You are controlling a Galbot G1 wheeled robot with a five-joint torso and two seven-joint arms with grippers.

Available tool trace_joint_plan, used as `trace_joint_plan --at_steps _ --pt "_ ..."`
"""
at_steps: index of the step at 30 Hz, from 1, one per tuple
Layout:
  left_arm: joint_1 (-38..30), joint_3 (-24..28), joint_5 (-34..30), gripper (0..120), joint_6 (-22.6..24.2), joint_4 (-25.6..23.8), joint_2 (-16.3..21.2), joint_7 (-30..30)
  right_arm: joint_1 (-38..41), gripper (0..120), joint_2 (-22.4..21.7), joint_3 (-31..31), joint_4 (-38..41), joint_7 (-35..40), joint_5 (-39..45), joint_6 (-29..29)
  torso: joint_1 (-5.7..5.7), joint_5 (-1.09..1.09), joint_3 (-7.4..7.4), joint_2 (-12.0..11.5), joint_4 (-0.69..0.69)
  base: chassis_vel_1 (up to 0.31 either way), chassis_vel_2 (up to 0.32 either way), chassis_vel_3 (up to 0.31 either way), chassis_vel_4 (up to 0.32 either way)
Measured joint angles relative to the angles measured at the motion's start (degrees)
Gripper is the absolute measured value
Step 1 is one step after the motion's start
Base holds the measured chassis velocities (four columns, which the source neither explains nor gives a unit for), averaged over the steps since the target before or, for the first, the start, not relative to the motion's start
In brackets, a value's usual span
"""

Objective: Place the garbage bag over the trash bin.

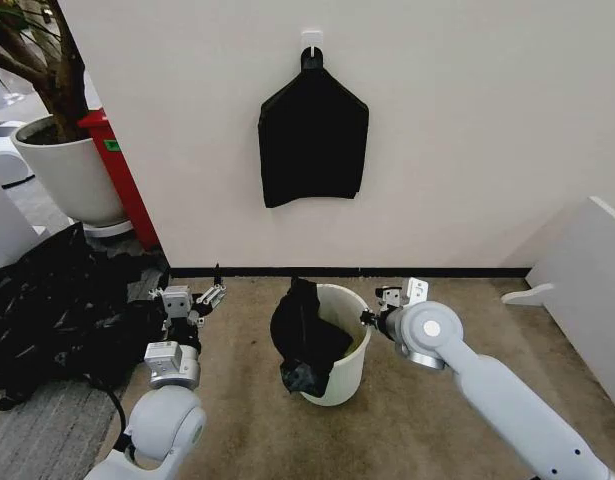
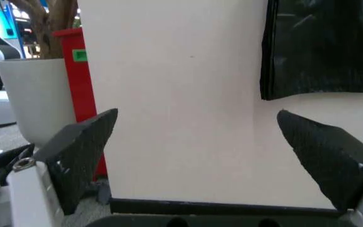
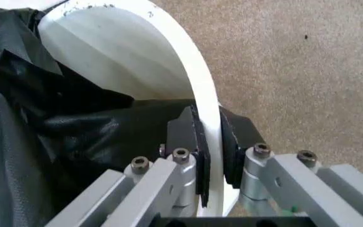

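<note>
Garbage bag (image 1: 305, 338) draped in and over trash bin (image 1: 349, 372), left side.

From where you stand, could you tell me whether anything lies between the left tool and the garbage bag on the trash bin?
Nothing visible does. The open left tool hangs over bare carpet beside the trash bin, with the garbage bag draped over the left rim. The right tool is shut on the bin's right rim, clear of that path.

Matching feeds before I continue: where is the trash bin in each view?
Head view: trash bin on the floor at centre, garbage bag draped over its left side.
Right wrist view: trash bin rim clamped in the right tool.
Left wrist view: open left tool faces the wall.
Shared landmark: hanging black bundle, head and left wrist.
</note>
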Motion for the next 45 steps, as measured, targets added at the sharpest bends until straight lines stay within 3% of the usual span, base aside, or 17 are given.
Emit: trace_joint_plan --at_steps 6,14,22,27,30,32,37,41,42,45 --pt "0.01 0.0 0.04 100 0.01 0.0 0.07 0.02 -0.29 3 0.3 0.01 0.04 -0.25 -2.01 -0.11 0.0 0.0 0.0 0.0 0.02 0.0 0.0 0.0 0.0" --pt "0.01 1.97 -0.43 100 1.98 -0.1 1.03 0.33 -1.6 31 -0.83 0.19 3.72 -0.89 -4.59 -0.02 0.0 0.0 0.0 0.0 0.01 0.0 0.0 0.0 0.0" --pt "-1.17 5.06 -2.81 100 8.15 -1.55 3.45 0.37 -3.33 59 -1.11 1.08 6.38 -2.08 -7.59 1.65 0.0 0.01 0.0 0.0 0.01 0.0 0.0 0.0 0.0" --pt "-2.9 6.03 -6.75 100 15.44 -3.13 6.44 -0.15 -3.9 79 -2.31 2.73 9.55 -3.69 -9.25 2.36 0.0 0.01 0.0 0.0 0.0 0.0 0.0 0.0 0.0" --pt "-3.52 6.21 -7.36 100 16.48 -3.15 6.64 -0.51 -3.92 84 -2.46 2.77 10.11 -3.82 -9.25 2.37 0.0 0.0 0.0 0.0 0.0 0.0 0.0 0.0 0.0" --pt "-4.18 6.37 -7.49 100 17.07 -3.0 6.42 -0.73 -3.97 97 -2.2 2.58 10.17 -3.85 -9.24 2.44 0.0 0.0 0.0 0.0 0.0 0.0 0.0 0.0 0.0" --pt "-4.22 6.63 -9.36 100 19.51 -4.19 6.85 -1.34 -3.25 100 -2.19 2.85 10.92 -3.41 -9.24 2.87 0.0 0.0 0.0 0.0 0.02 0.0 0.0 0.0 0.0" --pt "-5.27 7.25 -15.54 100 23.76 -5.68 8.06 -2.78 -2.44 100 -2.87 3.1 12.12 -3.13 -9.1 3.24 0.0 0.0 0.0 0.0 0.01 0.0 0.0 0.0 0.0" --pt "-6.1 7.85 -21.15 100 27.53 -6.84 9.22 -3.4 -1.84 100 -3.0 3.17 12.66 -2.95 -8.96 3.51 0.0 -0.01 0.0 0.0 -0.01 0.0 0.0 0.0 0.0" --pt "-6.67 8.22 -23.94 100 29.88 -7.1 10.3 -3.44 -1.22 100 -2.68 2.98 12.68 -3.21 -8.93 3.54 0.0 0.0 0.0 0.0 0.01 0.0 0.0 0.0 0.0"
